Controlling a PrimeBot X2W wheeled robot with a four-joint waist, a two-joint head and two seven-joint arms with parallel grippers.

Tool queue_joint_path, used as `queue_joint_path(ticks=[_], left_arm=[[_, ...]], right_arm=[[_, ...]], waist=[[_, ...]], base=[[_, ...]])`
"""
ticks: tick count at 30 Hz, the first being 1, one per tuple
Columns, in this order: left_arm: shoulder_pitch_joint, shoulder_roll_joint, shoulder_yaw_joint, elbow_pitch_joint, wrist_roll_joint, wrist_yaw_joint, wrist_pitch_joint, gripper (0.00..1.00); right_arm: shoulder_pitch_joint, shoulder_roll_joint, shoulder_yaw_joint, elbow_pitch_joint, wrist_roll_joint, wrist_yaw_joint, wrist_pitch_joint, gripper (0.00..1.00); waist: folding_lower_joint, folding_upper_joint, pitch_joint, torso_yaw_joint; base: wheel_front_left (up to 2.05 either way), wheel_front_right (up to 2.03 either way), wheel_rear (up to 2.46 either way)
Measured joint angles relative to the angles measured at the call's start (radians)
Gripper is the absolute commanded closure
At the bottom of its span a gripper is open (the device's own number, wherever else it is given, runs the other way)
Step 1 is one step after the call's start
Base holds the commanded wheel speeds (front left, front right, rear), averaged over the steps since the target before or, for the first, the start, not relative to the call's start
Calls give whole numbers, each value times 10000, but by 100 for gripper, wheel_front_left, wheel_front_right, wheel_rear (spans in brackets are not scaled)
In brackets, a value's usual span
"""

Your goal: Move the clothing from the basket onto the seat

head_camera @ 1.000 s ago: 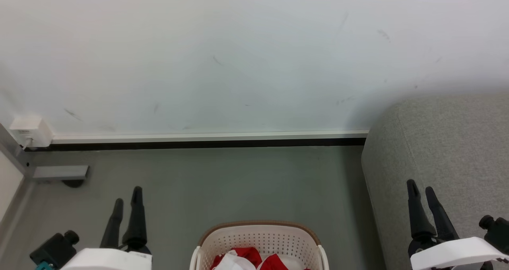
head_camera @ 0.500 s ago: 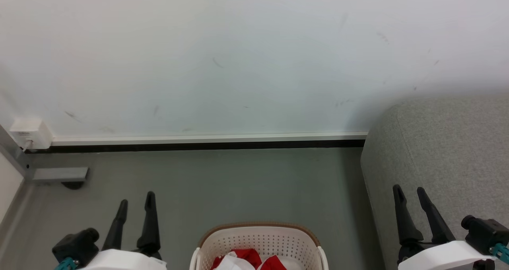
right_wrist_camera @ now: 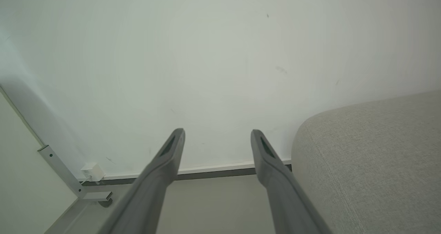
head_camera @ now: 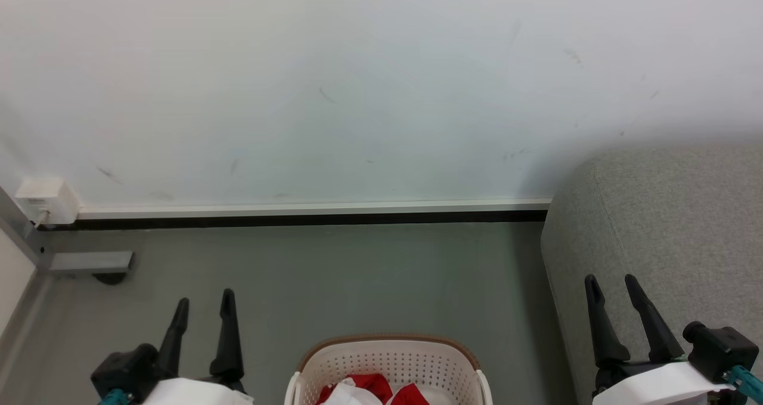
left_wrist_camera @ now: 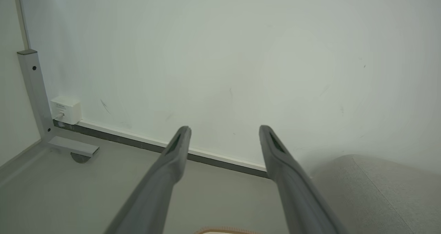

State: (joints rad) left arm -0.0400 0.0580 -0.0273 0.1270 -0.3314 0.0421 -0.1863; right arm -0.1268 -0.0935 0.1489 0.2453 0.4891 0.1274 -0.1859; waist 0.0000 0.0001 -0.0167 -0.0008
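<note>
**Desk:** Where is the clothing right now?

**Operator:** I see the clothing (head_camera: pixel 371 387) lying in the basket (head_camera: pixel 387 357), red folds with a white patch. The bottom edge of my head view cuts it off, so I can't tell how it is bunched lower down. None of it is on the seat (head_camera: pixel 667 226), so I judge the task not yet begun.

**Desk:** And your grippers?

**Operator:** The left gripper (head_camera: pixel 204 299) is up to the left of the basket and the right gripper (head_camera: pixel 611 281) is to its right, in front of the seat. Both have their fingers spread apart and carry nothing. Both wrist views confirm it, with bare wall between the fingertips. I read that flanking pose as a ready stance: either arm can drop into the basket.

**Desk:** Why is it laid out like that?

**Operator:** The basket stands on the floor (head_camera: pixel 357 274) straight ahead of me, and the seat is just to the right of it, so I expect the carry to be a short one. I would guess the right arm suits it best.

**Desk:** Count it off.

**Operator:** One basket, one seat, and two grippers with two fingers each. I make out one garment, though more could be hidden beneath. Beyond the basket to the left there is one wall box (head_camera: pixel 45 199).
</note>
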Motion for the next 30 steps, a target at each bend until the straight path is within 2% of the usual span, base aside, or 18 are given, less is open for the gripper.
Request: queue_joint_path(ticks=[30], left_arm=[[49,38,-117,-150,2284,194,-608,0]], right_arm=[[-162,81,251,71,-1672,15,-612,0]], waist=[[0,0,44,-40]], base=[[0,0,0]])
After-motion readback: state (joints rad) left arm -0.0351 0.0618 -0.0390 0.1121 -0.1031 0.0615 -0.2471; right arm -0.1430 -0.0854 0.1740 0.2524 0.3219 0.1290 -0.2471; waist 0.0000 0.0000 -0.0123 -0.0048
